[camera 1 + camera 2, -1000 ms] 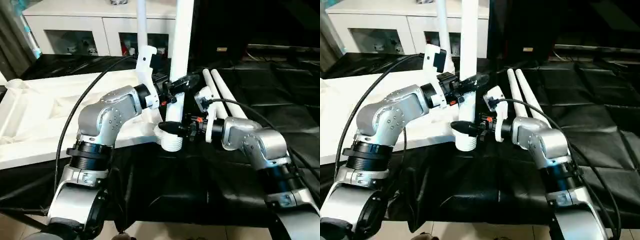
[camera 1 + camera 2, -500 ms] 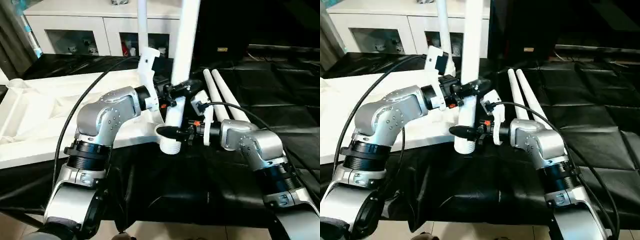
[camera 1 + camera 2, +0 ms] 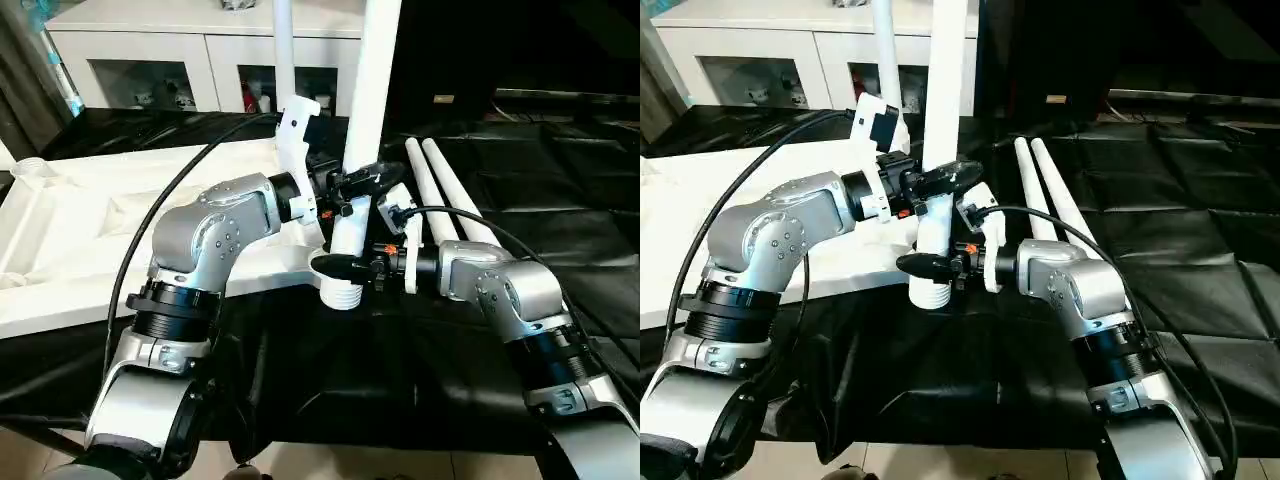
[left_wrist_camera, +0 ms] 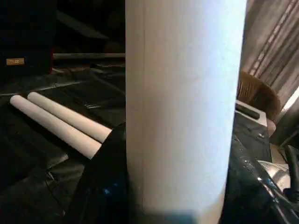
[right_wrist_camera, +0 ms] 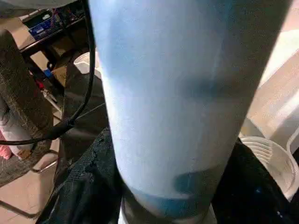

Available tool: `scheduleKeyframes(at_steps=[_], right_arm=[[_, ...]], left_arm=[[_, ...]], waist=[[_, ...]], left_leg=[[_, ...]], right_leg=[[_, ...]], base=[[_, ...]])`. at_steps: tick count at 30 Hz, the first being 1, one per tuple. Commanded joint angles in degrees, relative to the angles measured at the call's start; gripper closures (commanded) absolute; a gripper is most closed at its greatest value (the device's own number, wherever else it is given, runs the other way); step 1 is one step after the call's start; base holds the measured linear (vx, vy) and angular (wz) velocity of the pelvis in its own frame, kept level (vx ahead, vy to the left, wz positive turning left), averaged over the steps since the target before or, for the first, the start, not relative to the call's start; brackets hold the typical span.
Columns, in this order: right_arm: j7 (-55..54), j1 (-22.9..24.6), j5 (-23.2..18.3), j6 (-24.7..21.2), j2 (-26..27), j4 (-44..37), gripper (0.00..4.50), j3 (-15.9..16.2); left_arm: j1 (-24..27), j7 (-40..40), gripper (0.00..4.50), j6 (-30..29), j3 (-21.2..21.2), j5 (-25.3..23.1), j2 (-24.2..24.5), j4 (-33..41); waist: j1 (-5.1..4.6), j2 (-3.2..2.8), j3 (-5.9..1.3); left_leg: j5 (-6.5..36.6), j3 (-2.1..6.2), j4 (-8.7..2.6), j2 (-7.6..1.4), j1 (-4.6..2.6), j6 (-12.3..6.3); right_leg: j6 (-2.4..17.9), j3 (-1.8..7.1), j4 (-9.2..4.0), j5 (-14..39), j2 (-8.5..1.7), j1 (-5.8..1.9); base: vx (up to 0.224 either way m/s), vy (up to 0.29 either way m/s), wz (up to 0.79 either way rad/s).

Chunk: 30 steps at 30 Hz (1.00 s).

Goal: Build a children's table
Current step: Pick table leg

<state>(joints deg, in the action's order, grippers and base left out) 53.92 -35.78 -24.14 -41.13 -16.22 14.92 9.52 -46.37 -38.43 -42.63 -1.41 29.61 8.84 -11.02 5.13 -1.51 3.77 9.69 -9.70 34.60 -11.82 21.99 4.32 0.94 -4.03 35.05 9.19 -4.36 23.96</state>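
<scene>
A white table leg (image 3: 372,90) stands nearly upright at the near corner of the upturned white table top (image 3: 80,215). Its ribbed lower end (image 3: 340,295) hangs at the top's edge. My left gripper (image 3: 362,182) is shut on the leg about a hand's width above that end. My right gripper (image 3: 345,265) is closed around it just above the ribs. In the right wrist view the leg (image 5: 177,93) sits between the fingers (image 5: 84,186), with a round ribbed socket (image 5: 275,158) beside it. The left wrist view has the leg (image 4: 182,102) held the same way.
A second leg (image 3: 283,50) stands upright at the top's far corner. Two more legs (image 3: 450,195) lie side by side on the black quilted cover (image 3: 540,200) to the right. A white cabinet with glass doors (image 3: 150,55) stands behind. A black cable (image 3: 150,225) loops over my left arm.
My right gripper has slid in toward the leg and closed on its lower part. The leg's upper end has leaned slightly to the right. My left gripper has kept its hold.
</scene>
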Motion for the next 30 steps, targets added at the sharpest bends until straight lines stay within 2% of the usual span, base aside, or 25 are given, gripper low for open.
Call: scheduleKeyframes(at_steps=[1,3,6,7,8,11,12,15,17,18,19,20,22,23,24,25,26,28,29,30], right_arm=[[-1.40,-0.88,0.83,-0.48,-0.41,1.81,2.56,-0.75],[-1.54,-0.80,0.89,-0.22,-0.33,1.82,2.56,-0.94],[-2.46,-0.68,1.03,0.93,0.14,1.91,2.57,-1.64],[-3.05,-0.62,0.97,1.49,0.50,2.02,2.57,-2.19],[-3.12,-0.63,0.96,1.56,0.55,2.06,2.57,-2.27],[-5.71,-0.71,0.53,3.27,2.11,2.92,2.57,-4.49],[-6.97,-0.69,0.54,4.66,2.78,3.33,2.57,-5.45],[-8.54,-0.40,0.56,6.26,3.45,3.53,2.57,-6.56],[-10.56,-0.08,0.40,7.77,4.12,3.90,2.57,-7.87],[-11.67,0.04,0.62,8.94,4.39,4.33,2.57,-8.46],[-13.20,0.11,1.45,10.96,4.53,5.15,2.57,-8.92],[-14.50,0.20,2.30,12.79,4.57,5.90,2.57,-9.32],[-15.87,0.52,3.74,15.00,4.30,6.55,2.57,-9.79],[-16.75,0.76,5.12,16.24,3.75,6.85,2.57,-9.47],[-17.29,1.09,6.30,17.16,3.19,6.86,2.57,-9.00],[-17.85,1.39,7.29,17.94,2.72,6.81,2.57,-8.58],[-18.99,1.80,7.97,18.50,2.57,6.83,2.57,-8.72],[-19.33,1.90,7.92,18.33,2.63,6.85,2.57,-8.94],[-19.58,2.16,8.05,18.34,2.50,6.87,2.57,-9.00],[-19.97,2.43,8.36,18.62,2.27,7.09,2.57,-8.84]], left_arm=[[-0.49,-0.39,2.65,-0.22,0.35,0.60,0.12,1.73],[-0.87,1.04,2.09,-0.23,0.77,-0.17,0.24,0.75],[-0.73,1.27,1.89,0.82,2.40,0.88,-0.56,0.17],[-0.73,2.33,1.89,4.22,4.39,1.38,-2.10,-0.66],[-0.74,2.47,1.60,4.72,4.68,1.45,-2.33,-0.80],[-2.03,3.40,1.49,12.95,15.93,11.40,-8.39,-3.96],[-2.49,4.25,1.49,15.82,20.68,15.50,-10.08,-5.45],[-2.49,4.38,1.49,16.36,22.83,17.20,-9.87,-6.28],[-2.08,3.07,1.49,16.64,22.59,16.07,-9.01,-6.39],[-1.56,2.29,1.49,16.53,21.28,14.21,-8.07,-6.25],[-0.56,0.88,1.49,16.90,18.11,10.31,-6.26,-6.11],[0.53,-0.62,1.49,17.72,14.28,5.80,-4.08,-6.11],[2.52,-4.42,1.49,20.14,6.67,-2.21,0.32,-6.75],[3.81,-7.76,1.49,22.94,1.44,-6.90,3.63,-7.41],[5.02,-11.38,1.49,26.08,-3.19,-10.95,6.63,-8.03],[6.00,-14.45,1.49,28.46,-6.90,-14.04,9.11,-8.62],[7.01,-18.18,1.49,28.97,-10.46,-16.11,11.83,-9.85],[7.28,-19.40,1.49,28.82,-11.18,-16.32,12.53,-10.37],[7.58,-21.40,1.49,29.21,-12.79,-17.54,13.95,-11.48],[7.69,-23.38,1.49,29.38,-14.65,-19.22,15.55,-12.98]], waist=[[0.11,0.49,-5.12],[0.10,0.45,-5.14],[0.11,0.45,-5.12],[0.08,0.40,-5.12],[0.14,0.43,-5.14],[0.32,0.75,-5.24],[0.44,0.64,-5.26],[0.10,0.68,-5.15],[0.03,0.34,-5.13],[0.03,0.36,-5.15],[0.00,0.33,-5.11],[-0.12,-0.19,-5.13],[-0.13,-0.25,-5.10],[-0.16,-0.25,-5.15],[-0.01,-0.23,-5.13],[-0.04,-0.28,-5.20],[-0.26,-0.37,-5.14],[-0.40,-0.58,-5.16],[-0.47,-0.67,-5.16],[-0.46,-0.79,-5.15]], left_leg=[[6.59,-0.16,-3.17,-0.44,-0.58,-1.86],[6.63,-0.15,-3.13,-0.44,-0.57,-1.82],[6.53,-0.18,-3.13,-0.39,-0.54,-1.69],[6.69,-0.17,-3.13,-0.41,-0.54,-1.69],[6.87,-0.15,-3.11,-0.40,-0.50,-1.57],[6.71,-0.35,-2.87,-0.06,-0.22,-1.71],[6.71,-0.22,-2.88,-0.13,-0.27,-1.69],[7.53,-0.21,-3.03,-0.20,-0.45,-2.50],[7.87,-0.21,-3.11,-0.32,-0.63,-2.43],[7.88,-0.18,-3.17,-0.36,-0.71,-2.35],[7.98,-0.05,-3.34,-0.55,-0.77,-2.22],[8.49,0.05,-3.46,-0.68,-0.96,-1.66],[8.79,0.06,-3.55,-0.73,-1.16,-1.28],[8.41,-0.07,-3.50,-0.64,-1.07,-0.73],[8.21,0.19,-3.63,-0.68,-0.95,-0.73],[8.42,0.33,-3.75,-0.66,-0.93,-0.70],[8.26,0.13,-3.77,-0.65,-1.01,0.00],[8.04,-0.07,-3.64,-0.50,-1.01,0.53],[8.99,-0.15,-3.65,-0.47,-1.06,0.76],[9.35,-0.14,-3.64,-0.41,-1.05,0.76]], right_leg=[[11.70,2.07,-3.54,8.89,-2.70,-4.12],[11.78,2.06,-3.52,8.72,-2.74,-4.16],[11.74,2.06,-3.58,8.96,-2.73,-4.15],[11.88,2.04,-3.61,8.85,-2.73,-4.14],[12.12,2.02,-3.71,8.81,-2.86,-4.27],[13.29,2.04,-3.84,8.23,-3.00,-4.48],[13.42,1.99,-3.73,8.04,-3.01,-4.43],[12.42,1.89,-3.71,8.71,-2.63,-4.23],[11.33,1.93,-3.90,10.61,-2.69,-4.02],[11.15,1.90,-3.92,10.77,-2.65,-3.99],[10.59,1.90,-4.03,11.29,-2.74,-3.86],[9.61,1.90,-3.95,12.09,-2.67,-3.60],[9.22,1.95,-4.00,12.24,-2.71,-3.50],[9.56,2.07,-3.75,10.70,-2.71,-3.72],[9.30,2.02,-3.86,10.67,-2.83,-3.72],[8.20,2.07,-3.85,11.46,-2.79,-3.70],[8.50,2.19,-3.53,10.39,-2.81,-3.65],[9.37,2.29,-3.39,9.00,-2.77,-3.77],[10.67,2.28,-3.40,8.15,-2.73,-3.74],[10.86,2.29,-3.39,8.35,-2.75,-3.76]], base=[[0.000,0.000,0.00],[0.000,0.000,0.00],[0.000,0.000,0.00],[0.000,0.000,0.00],[0.000,0.000,0.00],[0.000,0.000,0.00],[0.000,0.000,0.00],[0.000,0.000,0.00],[0.000,0.000,0.00],[0.000,0.000,0.00],[0.000,0.000,0.00],[0.000,0.000,0.00],[0.000,0.000,0.00],[0.000,0.000,0.00],[0.000,0.000,0.00],[0.000,0.000,0.00],[0.000,0.000,0.00],[0.000,0.000,0.00],[0.000,0.000,0.00],[0.000,0.000,0.00]])
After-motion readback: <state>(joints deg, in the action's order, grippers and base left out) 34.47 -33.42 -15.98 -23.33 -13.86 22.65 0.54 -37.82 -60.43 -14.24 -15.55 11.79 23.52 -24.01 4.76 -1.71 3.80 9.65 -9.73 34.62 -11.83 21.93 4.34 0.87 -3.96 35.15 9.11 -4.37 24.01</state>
